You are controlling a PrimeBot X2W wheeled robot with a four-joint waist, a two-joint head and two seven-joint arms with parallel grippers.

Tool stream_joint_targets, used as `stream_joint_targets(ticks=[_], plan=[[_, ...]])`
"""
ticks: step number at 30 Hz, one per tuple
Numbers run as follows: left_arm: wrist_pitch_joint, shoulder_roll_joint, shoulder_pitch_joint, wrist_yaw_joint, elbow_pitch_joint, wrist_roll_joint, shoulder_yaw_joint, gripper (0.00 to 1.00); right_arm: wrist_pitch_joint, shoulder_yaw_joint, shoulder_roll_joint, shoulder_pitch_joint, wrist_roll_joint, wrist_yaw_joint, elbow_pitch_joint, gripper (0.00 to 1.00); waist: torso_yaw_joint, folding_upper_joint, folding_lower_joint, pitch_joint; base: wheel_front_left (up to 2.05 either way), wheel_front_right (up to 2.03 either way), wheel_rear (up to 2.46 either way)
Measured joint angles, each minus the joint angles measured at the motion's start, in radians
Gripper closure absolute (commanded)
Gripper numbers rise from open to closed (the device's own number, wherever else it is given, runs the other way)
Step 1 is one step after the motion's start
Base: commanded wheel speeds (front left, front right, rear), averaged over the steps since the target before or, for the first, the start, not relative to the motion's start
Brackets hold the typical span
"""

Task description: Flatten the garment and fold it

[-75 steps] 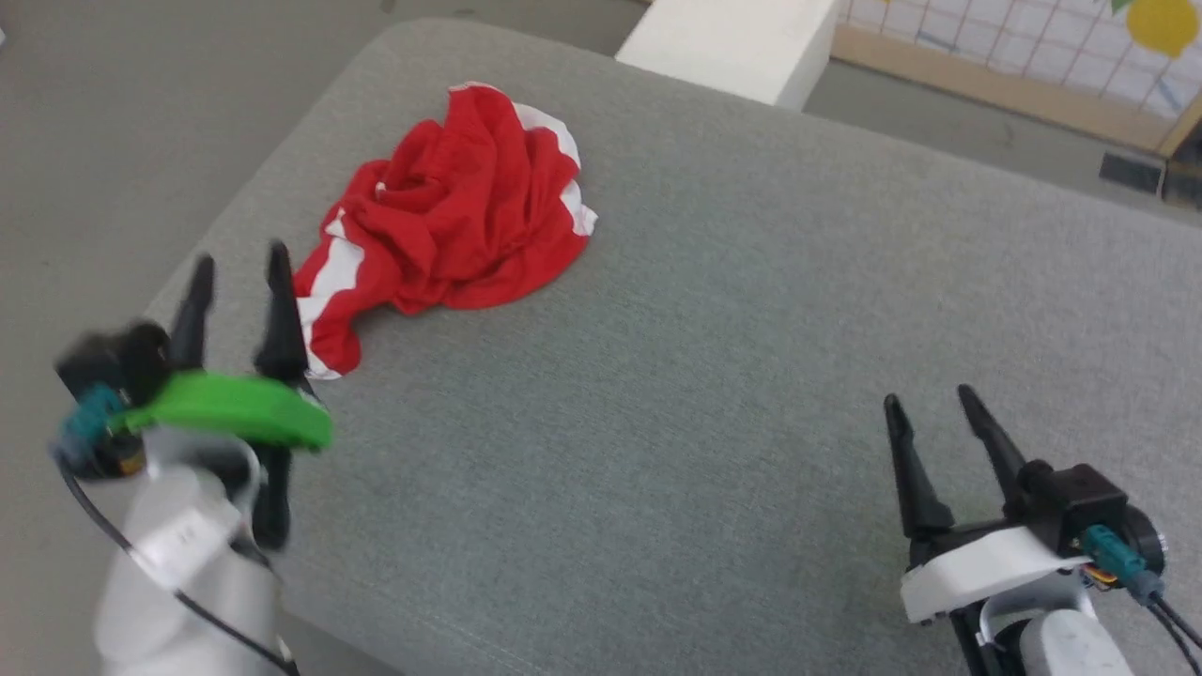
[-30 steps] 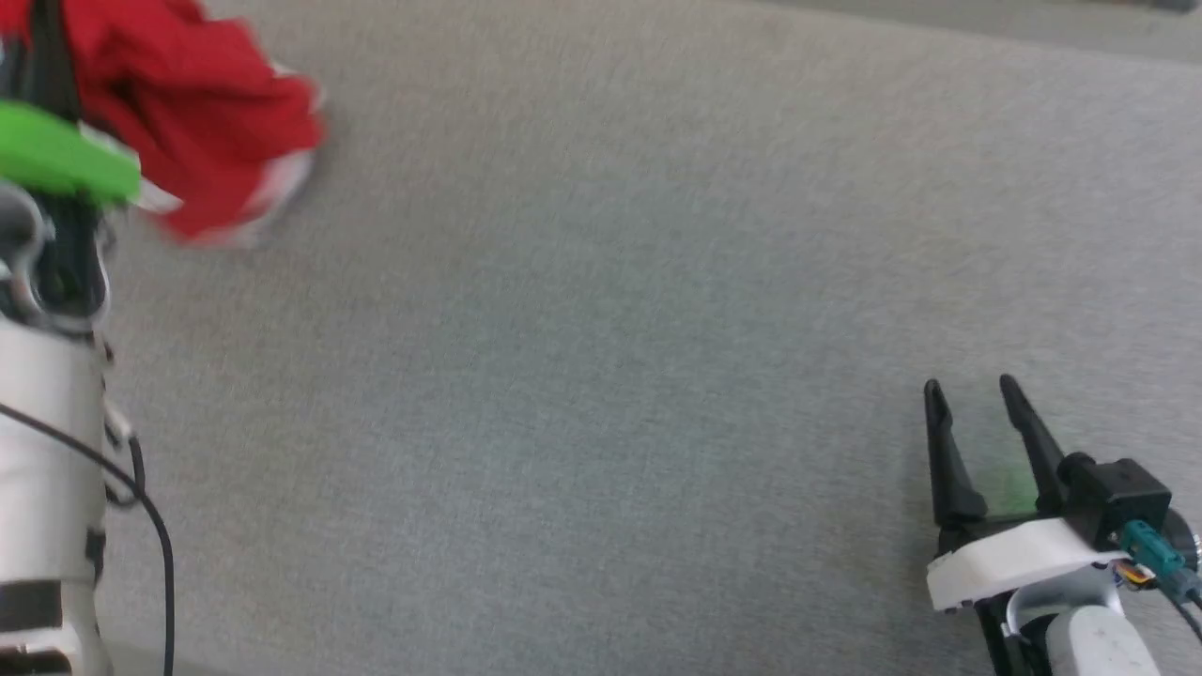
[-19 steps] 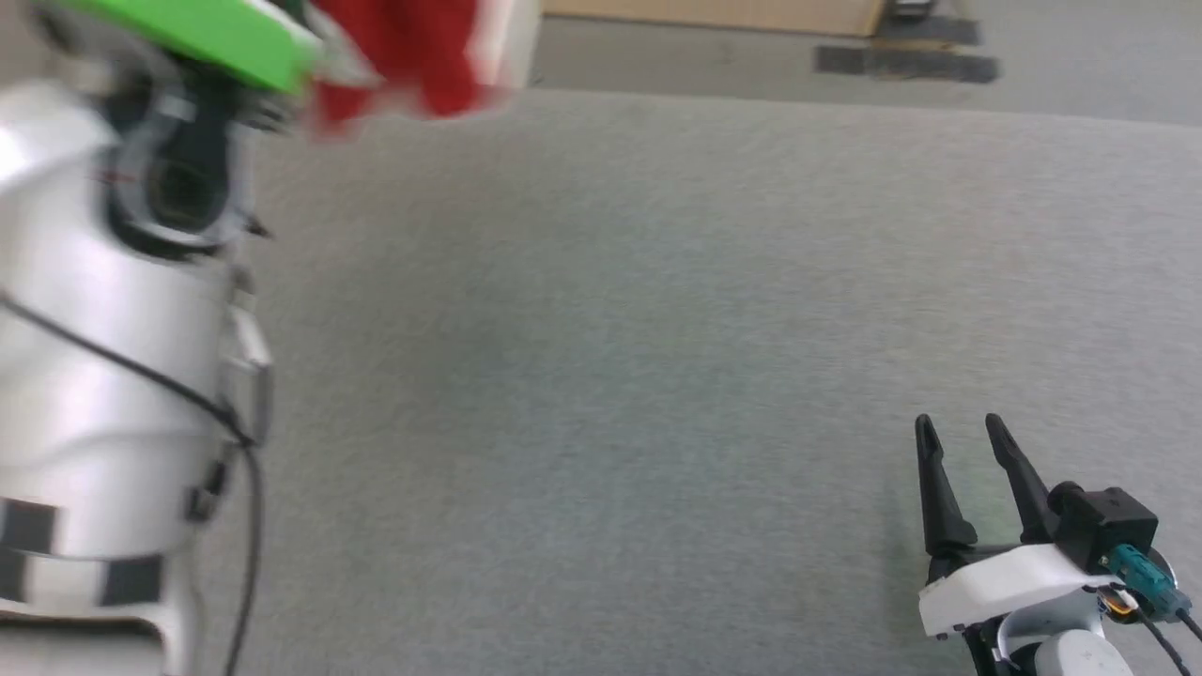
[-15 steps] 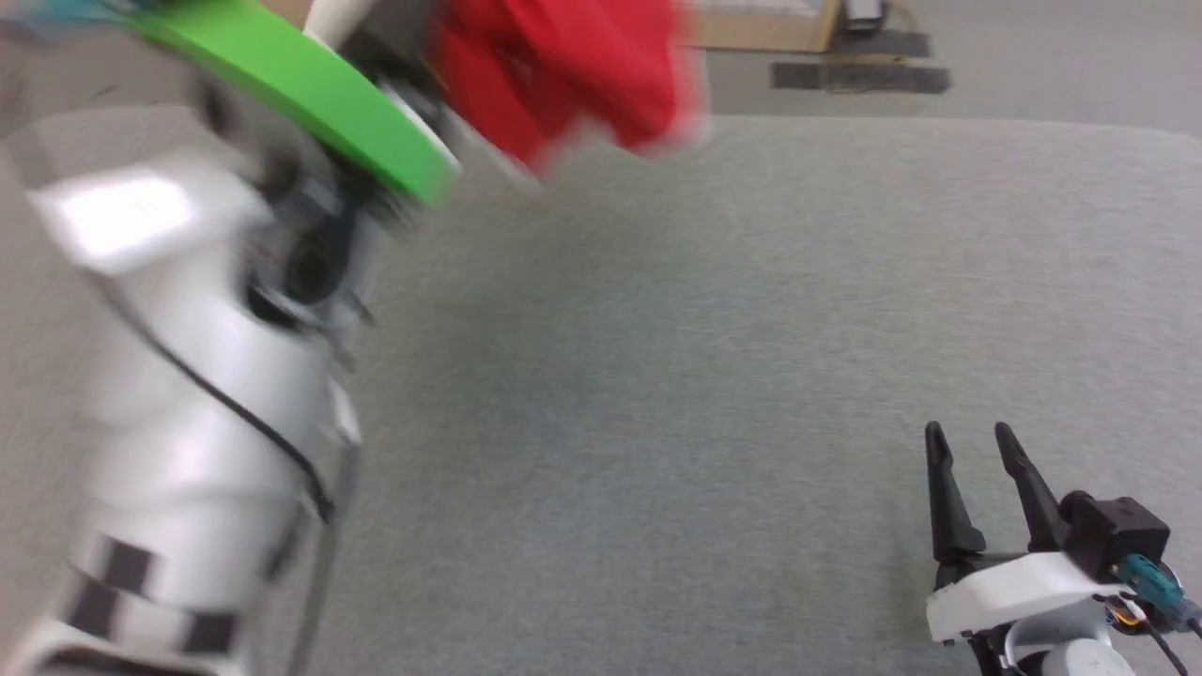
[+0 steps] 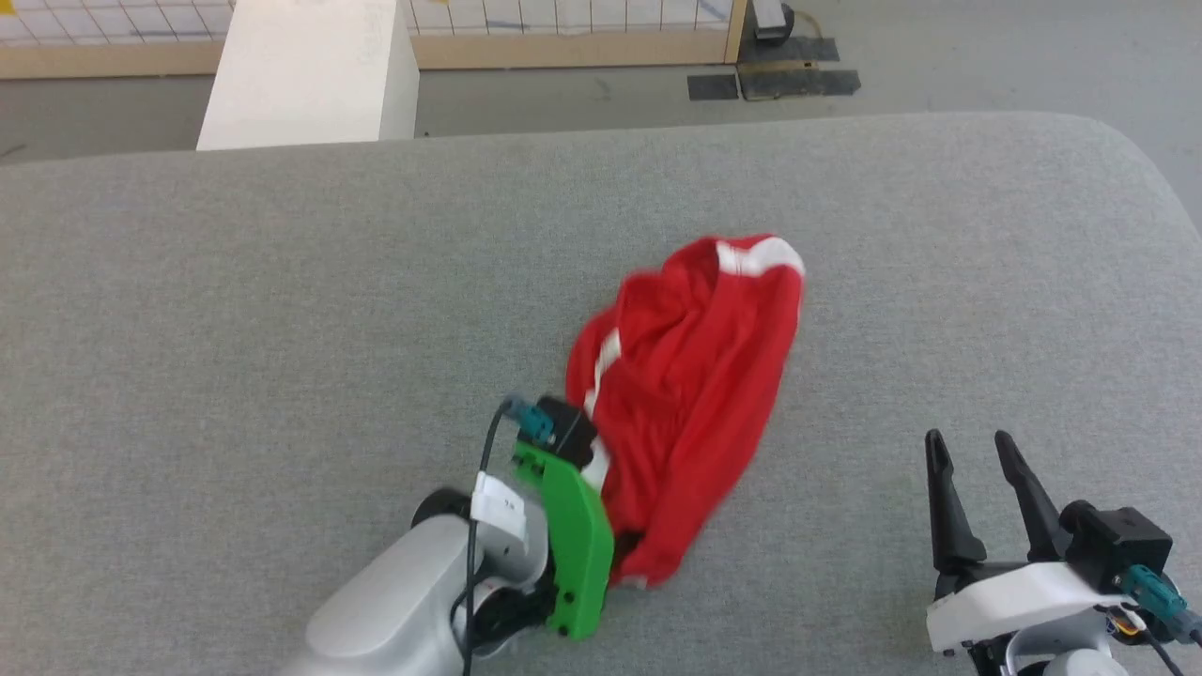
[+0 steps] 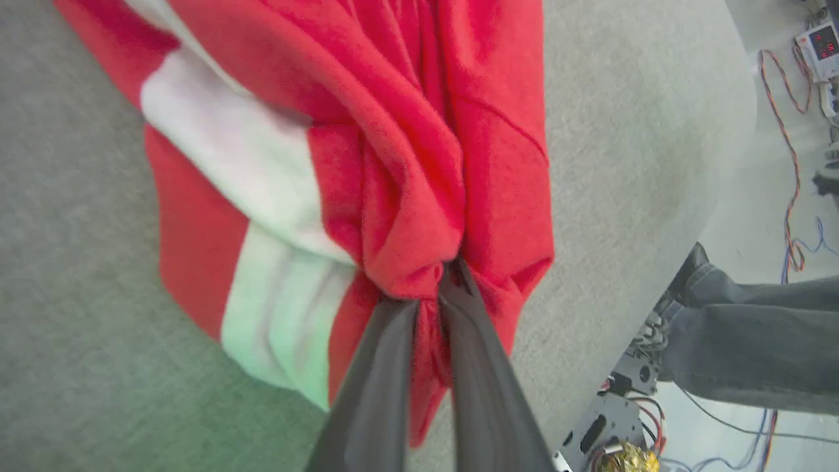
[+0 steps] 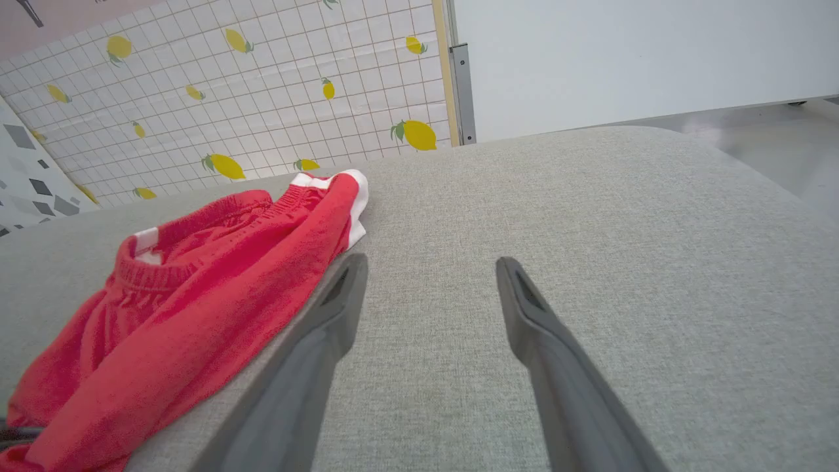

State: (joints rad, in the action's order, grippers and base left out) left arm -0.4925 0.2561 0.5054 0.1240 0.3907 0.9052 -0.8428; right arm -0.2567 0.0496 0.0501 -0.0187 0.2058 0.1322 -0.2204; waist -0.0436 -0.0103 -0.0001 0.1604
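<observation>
A test lab, judging by loose wires point(image 6: 783, 131) across the floor point(image 6: 747, 196) and a lemon-print partition point(image 7: 262, 98).

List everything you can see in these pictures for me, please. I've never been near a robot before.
shorts: one pair, red with white stripes, crumpled near the middle of the padded surface
padded surface: one, grey, spread under everything
block: one, white, on the floor past the far edge
lemon-print panel: one, white grid with yellow lemons, wood-framed, behind the surface
floor plates: a few, black, by the panel's foot
wires: several, orange and blue, on the floor beside the surface
person's leg: one, in dark trousers, standing beside the surface
left gripper: one, dark fingers, pinched shut on the shorts
right gripper: one, dark fingers, open, beside the shorts
</observation>
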Motion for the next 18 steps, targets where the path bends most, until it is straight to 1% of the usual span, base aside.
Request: stream_joint_targets(ticks=[2, 3, 4, 7, 11, 12, 14, 16, 17, 18], plan=[[-0.038, 0.007, -0.007, 0.0, 0.014, 0.026, 0.004, 0.99, 0.0, -0.001, 0.0, 0.007, 0.005, 0.0, 0.0, 0.0, 0.002, 0.0, 0.0, -0.007, 0.0, 0.0, 0.0], [-0.043, 0.006, -0.008, -0.005, 0.014, 0.05, 0.023, 0.0, 0.0, -0.002, 0.0, 0.011, 0.006, 0.0, 0.0, 0.0, 0.005, 0.0, 0.0, -0.011, 0.0, 0.0, 0.0], [-0.048, 0.007, -0.009, -0.012, 0.013, 0.07, 0.037, 0.0, 0.0, -0.002, 0.0, 0.013, 0.006, 0.0, 0.0, 0.0, 0.008, 0.0, 0.0, -0.014, 0.0, 0.0, 0.0], [-0.03, 0.011, -0.02, -0.031, -0.019, 0.151, 0.121, 0.0, 0.0, -0.002, 0.0, 0.019, 0.005, 0.0, 0.0, 0.0, 0.016, 0.0, 0.0, -0.029, 0.0, 0.0, 0.0], [0.061, 0.026, -0.038, -0.047, -0.094, 0.265, 0.277, 0.0, 0.0, -0.003, 0.0, 0.022, 0.005, 0.0, -0.001, 0.0, 0.031, 0.0, 0.0, -0.049, 0.0, 0.0, 0.0], [0.099, 0.028, -0.051, -0.047, -0.117, 0.295, 0.323, 0.0, 0.0, -0.006, 0.0, 0.023, 0.005, 0.0, -0.002, 0.0, 0.034, 0.0, 0.0, -0.055, 0.0, 0.0, 0.0], [0.189, 0.051, -0.071, -0.05, -0.15, 0.289, 0.376, 0.0, 0.0, -0.008, 0.0, 0.023, 0.005, 0.0, -0.002, 0.0, 0.039, 0.0, 0.0, -0.065, 0.0, 0.0, 0.0], [0.358, 0.08, -0.094, -0.05, -0.178, 0.224, 0.445, 0.0, 0.0, -0.011, 0.0, 0.023, 0.005, 0.0, -0.004, 0.0, 0.048, 0.0, 0.0, -0.071, 0.0, 0.0, 0.0], [0.414, 0.093, -0.103, -0.05, -0.181, 0.196, 0.463, 0.0, 0.0, -0.014, 0.0, 0.023, 0.005, 0.0, -0.006, 0.0, 0.051, 0.0, 0.0, -0.072, 0.0, 0.0, 0.0], [0.497, 0.103, -0.119, -0.056, -0.184, 0.151, 0.483, 0.0, 0.0, -0.015, 0.0, 0.023, 0.005, 0.0, -0.008, 0.0, 0.055, 0.0, 0.0, -0.073, 0.0, 0.0, 0.0]])
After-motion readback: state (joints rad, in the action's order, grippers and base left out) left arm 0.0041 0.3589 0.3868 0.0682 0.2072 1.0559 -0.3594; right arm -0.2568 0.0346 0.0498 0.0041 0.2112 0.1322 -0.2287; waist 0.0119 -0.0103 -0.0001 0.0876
